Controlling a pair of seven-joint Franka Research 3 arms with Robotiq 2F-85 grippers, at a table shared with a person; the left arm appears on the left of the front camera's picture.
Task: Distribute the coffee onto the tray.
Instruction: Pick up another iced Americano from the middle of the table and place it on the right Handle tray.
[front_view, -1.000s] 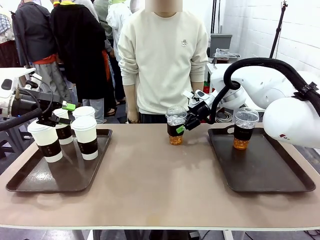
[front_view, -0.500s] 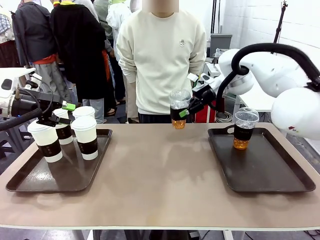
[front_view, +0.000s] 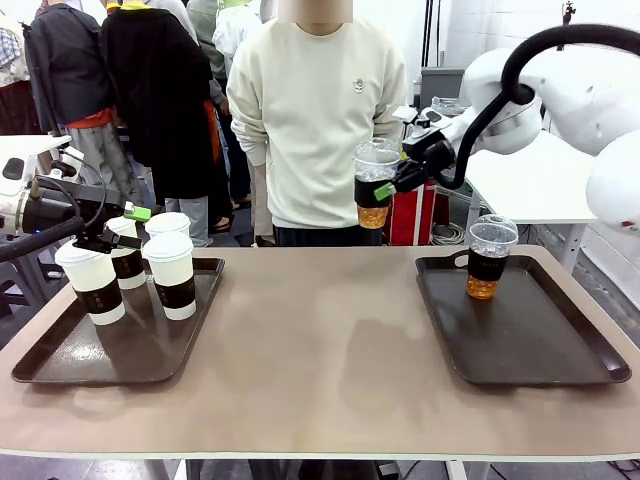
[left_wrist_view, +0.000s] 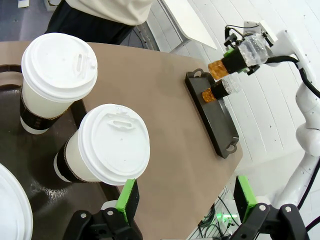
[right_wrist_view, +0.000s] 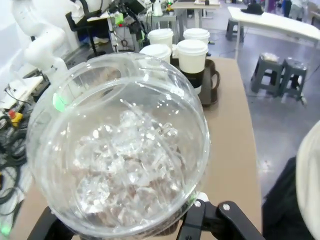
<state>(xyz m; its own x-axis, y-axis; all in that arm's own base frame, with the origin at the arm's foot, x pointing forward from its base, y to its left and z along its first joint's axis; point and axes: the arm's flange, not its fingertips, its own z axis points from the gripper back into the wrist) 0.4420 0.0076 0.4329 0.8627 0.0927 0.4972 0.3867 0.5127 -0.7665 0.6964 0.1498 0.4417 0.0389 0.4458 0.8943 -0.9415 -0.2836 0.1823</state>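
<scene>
My right gripper is shut on the dark sleeve of a clear dome-lidded cup with amber drink, held in the air above the table's far edge in front of the person. The right wrist view looks down on its icy dome. A second clear cup stands at the far end of the right tray. Four white lidded cups with dark sleeves stand on the left tray. My left gripper hangs open just behind them, beside one white cup.
A person in a cream sweater stands at the far side, close behind the lifted cup. The tan table lies bare between the two trays. A white table and other people stand farther back.
My right gripper has lifted the clear cup off the table's far middle and carried it up and to the right. The left arm and the other cups have not moved.
</scene>
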